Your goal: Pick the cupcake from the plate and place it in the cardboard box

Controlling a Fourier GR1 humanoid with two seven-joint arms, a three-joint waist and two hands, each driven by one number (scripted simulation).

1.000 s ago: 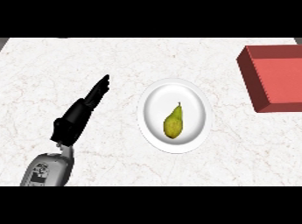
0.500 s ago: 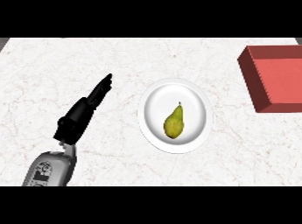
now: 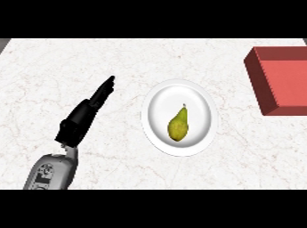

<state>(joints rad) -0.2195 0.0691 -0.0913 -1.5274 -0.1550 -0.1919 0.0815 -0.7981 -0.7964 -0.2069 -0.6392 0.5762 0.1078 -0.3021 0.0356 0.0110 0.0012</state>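
A black left hand (image 3: 83,116) on a grey forearm (image 3: 52,171) bearing dark markings.

I see only my left hand (image 3: 83,116), fingers straight and pointing up-right, its grey forearm entering from the lower edge.

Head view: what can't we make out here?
- Right hand: nowhere in the head view, so its state is unknown.
- Red box: cut off by the right edge; its far side is out of view.
- Left hand: seen edge-on with straight fingers; its palm side is hidden.
- Fruit on the plate: reads as a pear, not a cupcake; its underside is hidden.
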